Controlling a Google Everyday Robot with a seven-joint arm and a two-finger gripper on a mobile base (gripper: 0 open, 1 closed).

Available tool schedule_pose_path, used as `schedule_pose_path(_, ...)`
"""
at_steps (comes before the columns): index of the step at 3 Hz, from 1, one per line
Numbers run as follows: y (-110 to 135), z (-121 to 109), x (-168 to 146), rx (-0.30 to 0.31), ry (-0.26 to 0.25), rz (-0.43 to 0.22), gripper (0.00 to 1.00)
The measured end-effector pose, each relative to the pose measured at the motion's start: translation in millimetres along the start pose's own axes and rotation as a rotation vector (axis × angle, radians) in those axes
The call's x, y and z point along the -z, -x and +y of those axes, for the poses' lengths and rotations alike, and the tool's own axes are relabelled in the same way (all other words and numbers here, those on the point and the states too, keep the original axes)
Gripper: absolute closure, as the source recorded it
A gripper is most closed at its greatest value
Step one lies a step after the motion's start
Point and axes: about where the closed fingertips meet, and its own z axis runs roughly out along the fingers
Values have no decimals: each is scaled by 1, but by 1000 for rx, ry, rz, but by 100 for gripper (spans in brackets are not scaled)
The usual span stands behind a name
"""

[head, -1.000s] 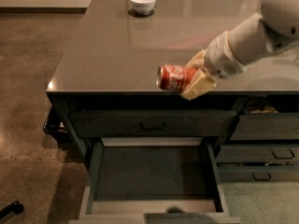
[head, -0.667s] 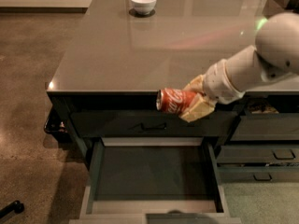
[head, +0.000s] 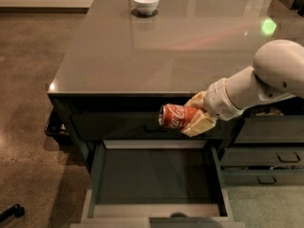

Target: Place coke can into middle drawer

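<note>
The coke can (head: 176,116), red with white script, lies on its side in my gripper (head: 195,114), silver end facing left. The gripper's pale fingers (head: 199,124) are shut on the can's right half. The white arm reaches in from the right. The can hangs in front of the counter's front edge, above the back of the open middle drawer (head: 156,175). The drawer is pulled out toward the camera and shows a flat dark floor with nothing on it.
A white bowl (head: 145,3) stands at the far end of the grey countertop (head: 156,46). Narrower dark drawers with black handles (head: 278,158) sit to the right. A closed drawer front (head: 118,125) is behind the can. Brown floor lies to the left.
The gripper has lowered the coke can from over the countertop's front edge down in front of the cabinet, closer to the open drawer.
</note>
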Motion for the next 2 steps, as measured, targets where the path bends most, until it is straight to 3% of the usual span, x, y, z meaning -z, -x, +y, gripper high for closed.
schedule_pose_path(1, -15, 9, -28, -27, 3, -33, 100)
schedule_pose_path(2, -42, 35, -92, -28, 33, -68, 100)
